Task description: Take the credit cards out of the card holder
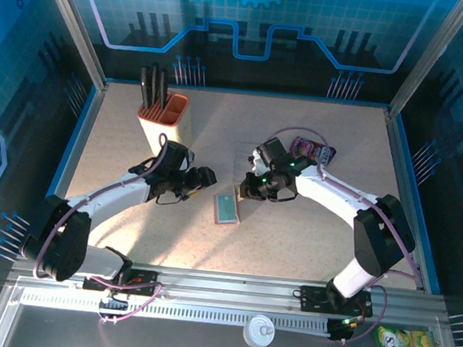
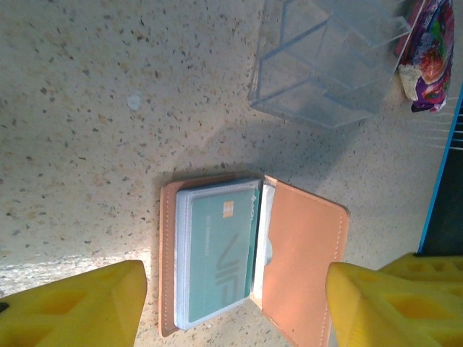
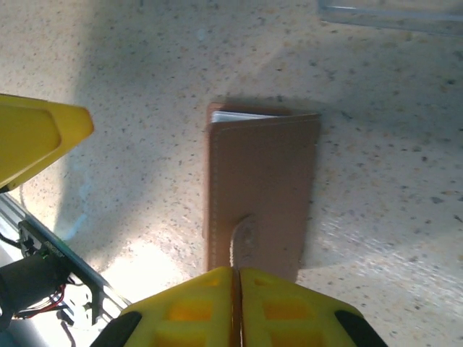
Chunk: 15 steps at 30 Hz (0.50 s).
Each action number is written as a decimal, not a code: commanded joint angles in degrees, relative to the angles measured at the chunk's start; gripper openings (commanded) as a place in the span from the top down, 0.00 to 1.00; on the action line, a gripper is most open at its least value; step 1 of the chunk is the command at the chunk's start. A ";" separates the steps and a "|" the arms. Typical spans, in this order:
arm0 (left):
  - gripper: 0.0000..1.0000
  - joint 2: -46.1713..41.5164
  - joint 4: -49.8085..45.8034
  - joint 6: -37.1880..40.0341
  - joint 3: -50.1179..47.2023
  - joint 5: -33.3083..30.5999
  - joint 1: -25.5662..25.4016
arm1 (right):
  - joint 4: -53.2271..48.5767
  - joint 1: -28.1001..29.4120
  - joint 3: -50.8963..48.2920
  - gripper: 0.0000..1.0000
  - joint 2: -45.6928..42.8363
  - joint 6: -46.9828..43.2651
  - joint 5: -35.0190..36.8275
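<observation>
Two grippers flank the card holder (image 1: 228,208), which lies open on the speckled table (image 1: 307,238) about mid-width, just near of both.

The right gripper (image 1: 250,190) is clamped on the card holder. In the right wrist view its yellow fingers (image 3: 289,307) meet at the bottom, around the edge of the brown leather cover (image 3: 264,181) by a small tab. White card edges peek from the far end of the cover.

The left gripper (image 1: 202,179) hangs just left of the card holder, touching nothing. In the left wrist view its yellow fingers (image 2: 79,307) stand wide apart on either side of the card holder (image 2: 307,264).

The same view shows the credit cards (image 2: 217,260), a stack with a teal one on top. They are still seated in one half of the holder, and the other leather half is tilted up beside them.

A clear plastic case (image 2: 325,58) sits beyond the holder, and a purple snack pouch (image 1: 312,150) lies on the far side of the right gripper. An orange knife block (image 1: 161,117) stands at the far left.
</observation>
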 commanded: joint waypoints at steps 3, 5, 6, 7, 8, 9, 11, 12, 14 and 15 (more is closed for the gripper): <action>0.40 2.28 2.37 0.09 -1.40 3.74 -0.04 | -4.00 -4.20 -3.69 0.89 -3.89 -1.13 4.01; 0.43 2.95 2.60 -0.12 -1.46 3.94 -0.36 | -4.51 -5.56 -4.55 0.88 -4.35 -2.10 3.86; 0.44 3.32 2.75 -0.23 -1.57 3.97 -0.63 | -4.69 -6.13 -4.95 0.89 -4.48 -2.49 3.83; 0.46 3.56 3.05 -0.43 -1.67 4.14 -0.86 | -4.86 -6.43 -5.31 0.89 -4.57 -2.77 3.82; 0.48 3.84 3.23 -0.60 -1.71 4.26 -1.16 | -4.87 -6.65 -5.71 0.89 -4.65 -3.16 3.91; 0.49 4.23 3.30 -0.82 -1.82 4.36 -1.43 | -4.83 -6.82 -6.05 0.89 -4.59 -3.36 3.90; 0.52 4.78 3.56 -1.16 -1.97 4.43 -2.30 | -4.64 -6.93 -6.76 0.89 -4.36 -3.70 4.09; 0.53 4.98 3.71 -1.42 -2.05 4.53 -2.69 | -4.52 -7.00 -7.17 0.89 -4.19 -3.84 4.19; 0.57 5.70 3.82 -1.79 -2.05 4.62 -3.49 | -4.20 -7.01 -7.96 0.89 -3.87 -3.77 4.63; 0.59 6.04 3.82 -1.95 -2.13 4.61 -3.83 | -3.79 -7.08 -8.47 0.89 -3.78 -3.83 4.88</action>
